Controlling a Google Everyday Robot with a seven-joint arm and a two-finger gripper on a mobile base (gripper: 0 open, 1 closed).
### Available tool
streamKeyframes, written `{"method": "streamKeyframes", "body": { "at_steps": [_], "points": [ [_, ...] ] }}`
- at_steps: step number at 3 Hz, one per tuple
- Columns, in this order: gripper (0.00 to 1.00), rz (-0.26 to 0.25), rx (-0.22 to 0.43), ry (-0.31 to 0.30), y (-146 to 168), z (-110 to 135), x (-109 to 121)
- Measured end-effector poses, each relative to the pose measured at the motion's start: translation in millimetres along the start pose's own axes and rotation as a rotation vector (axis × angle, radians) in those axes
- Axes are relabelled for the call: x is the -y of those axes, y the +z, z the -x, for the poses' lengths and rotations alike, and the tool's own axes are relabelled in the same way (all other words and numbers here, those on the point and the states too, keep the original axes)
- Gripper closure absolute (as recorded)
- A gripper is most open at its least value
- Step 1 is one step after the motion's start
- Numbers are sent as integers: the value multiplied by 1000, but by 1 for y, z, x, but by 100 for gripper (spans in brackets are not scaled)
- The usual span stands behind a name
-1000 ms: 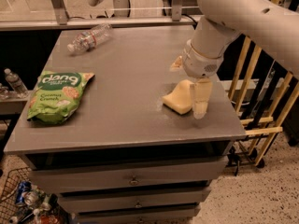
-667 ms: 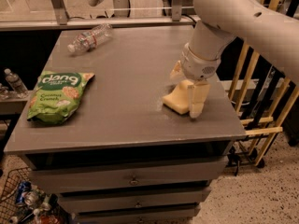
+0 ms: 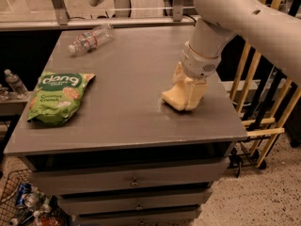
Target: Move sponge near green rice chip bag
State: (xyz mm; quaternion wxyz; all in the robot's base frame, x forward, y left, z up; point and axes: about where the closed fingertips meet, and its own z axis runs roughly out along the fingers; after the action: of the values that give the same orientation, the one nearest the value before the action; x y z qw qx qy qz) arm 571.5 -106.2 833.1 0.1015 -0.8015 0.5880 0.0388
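Note:
The pale yellow sponge (image 3: 172, 98) lies on the right part of the grey table (image 3: 127, 79), its right end between the fingers. My gripper (image 3: 186, 89) reaches down from the white arm at upper right and is shut on the sponge, which still touches the table top. The green rice chip bag (image 3: 57, 97), light green with white "dang" lettering, lies flat near the table's left edge, well apart from the sponge.
A clear plastic water bottle (image 3: 90, 39) lies on its side at the table's back left. Wooden rails (image 3: 256, 102) stand right of the table. Another bottle (image 3: 16, 84) stands on a lower shelf at left. Drawers sit below the table top.
The gripper has lowered slightly and its fingers have drawn in on the sponge. The bag and the bottle have not moved.

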Motion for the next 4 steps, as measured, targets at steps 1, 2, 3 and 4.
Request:
{"method": "streamKeyframes", "body": {
  "at_steps": [1,2,3,4],
  "points": [
    [87,-85,41,-15,-35,15,9],
    [100,-82,40,-15,-32,15,10],
    [100,-79,48,-10,-30,15,9],
    [100,-105,100,-109,-37,50,25]
  ]
}}
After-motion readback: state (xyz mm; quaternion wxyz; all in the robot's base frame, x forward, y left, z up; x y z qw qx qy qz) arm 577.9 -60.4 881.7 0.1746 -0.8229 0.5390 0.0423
